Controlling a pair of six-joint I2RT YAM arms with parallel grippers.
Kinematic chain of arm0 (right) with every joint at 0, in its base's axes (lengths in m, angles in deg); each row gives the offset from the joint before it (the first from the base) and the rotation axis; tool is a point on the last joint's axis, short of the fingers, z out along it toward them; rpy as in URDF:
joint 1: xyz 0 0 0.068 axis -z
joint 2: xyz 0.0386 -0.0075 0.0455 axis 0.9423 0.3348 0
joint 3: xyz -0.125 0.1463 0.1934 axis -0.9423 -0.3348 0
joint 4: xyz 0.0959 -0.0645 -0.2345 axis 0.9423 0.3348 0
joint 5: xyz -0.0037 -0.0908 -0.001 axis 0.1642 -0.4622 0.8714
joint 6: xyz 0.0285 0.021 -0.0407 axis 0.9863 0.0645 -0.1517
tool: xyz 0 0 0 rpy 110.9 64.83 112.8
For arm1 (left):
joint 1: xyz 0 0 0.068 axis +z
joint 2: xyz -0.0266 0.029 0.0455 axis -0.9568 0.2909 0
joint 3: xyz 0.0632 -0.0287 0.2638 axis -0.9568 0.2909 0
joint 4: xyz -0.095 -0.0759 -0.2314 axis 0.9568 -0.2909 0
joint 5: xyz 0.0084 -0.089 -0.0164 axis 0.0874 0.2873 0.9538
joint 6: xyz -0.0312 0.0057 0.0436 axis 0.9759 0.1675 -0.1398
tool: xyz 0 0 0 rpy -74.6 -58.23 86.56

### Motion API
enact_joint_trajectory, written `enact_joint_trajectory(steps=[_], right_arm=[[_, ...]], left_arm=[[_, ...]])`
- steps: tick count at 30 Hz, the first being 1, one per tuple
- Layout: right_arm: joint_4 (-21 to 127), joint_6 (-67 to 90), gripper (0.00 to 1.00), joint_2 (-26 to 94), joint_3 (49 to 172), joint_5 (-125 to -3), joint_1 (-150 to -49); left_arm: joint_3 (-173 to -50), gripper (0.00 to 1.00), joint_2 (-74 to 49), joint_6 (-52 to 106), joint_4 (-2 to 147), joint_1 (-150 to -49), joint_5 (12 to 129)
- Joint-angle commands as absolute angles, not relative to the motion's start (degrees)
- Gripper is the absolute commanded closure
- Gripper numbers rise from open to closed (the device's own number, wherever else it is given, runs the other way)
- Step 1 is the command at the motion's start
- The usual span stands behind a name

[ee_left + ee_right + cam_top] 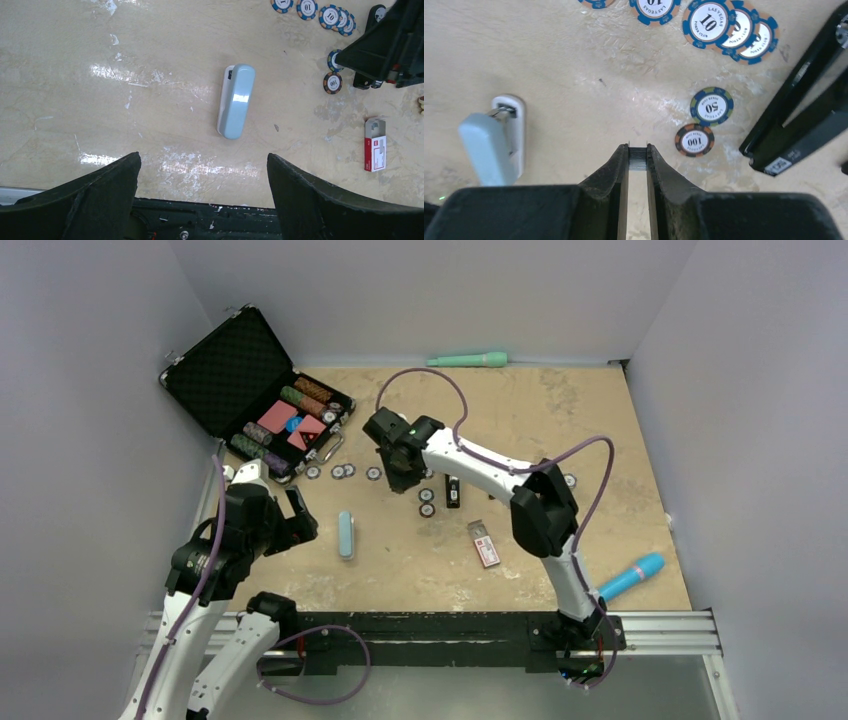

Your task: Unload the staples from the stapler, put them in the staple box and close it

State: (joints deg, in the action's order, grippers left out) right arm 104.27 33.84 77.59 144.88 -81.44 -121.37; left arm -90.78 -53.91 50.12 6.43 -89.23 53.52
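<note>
Right wrist: clamping staples (638, 160) in right gripper (638, 152), left of open stapler (791, 125) on counter (549, 50); holding left gripper (203, 162) wide apart, left of blue bar (236, 100).

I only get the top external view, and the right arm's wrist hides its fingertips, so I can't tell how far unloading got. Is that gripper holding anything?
Observer: Yes: the right gripper is shut on the staples, a thin grey strip between its fingertips.
Operator: Where is the stapler from there?
Observer: The stapler lies on the table right of the fingers, its two black halves spread open, not touching them.
Operator: And the left gripper?
Observer: The left gripper is wide open with only bare table between its fingers; the pale blue bar lies ahead, untouched.
</note>
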Motion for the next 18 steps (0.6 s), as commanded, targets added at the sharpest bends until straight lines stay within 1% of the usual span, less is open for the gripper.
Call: enact_joint_trajectory(steps=[1, 4, 5, 9, 18], right_arm=[[107.54, 40.08, 0.90, 70.16, 146.72, -81.94, -121.16], [108.16, 42.22, 0.99, 67.68, 145.72, -81.98, -120.97], [108.47, 43.04, 1.00, 66.66, 145.35, -82.15, -120.96], [109.32, 46.12, 1.00, 63.28, 143.69, -82.30, -120.73], [108.61, 58.27, 1.00, 53.35, 132.75, -81.72, -118.71]], left_arm=[[-90.34, 0.00, -54.27, 49.22, 8.46, -88.86, 53.28], [-90.37, 0.00, -54.27, 49.24, 8.50, -88.82, 53.37], [-90.34, 0.00, -54.21, 49.20, 8.50, -88.82, 53.37], [-90.34, 0.00, -54.19, 49.24, 8.50, -88.82, 53.37], [-90.40, 0.00, -54.10, 49.19, 8.50, -88.82, 53.61]])
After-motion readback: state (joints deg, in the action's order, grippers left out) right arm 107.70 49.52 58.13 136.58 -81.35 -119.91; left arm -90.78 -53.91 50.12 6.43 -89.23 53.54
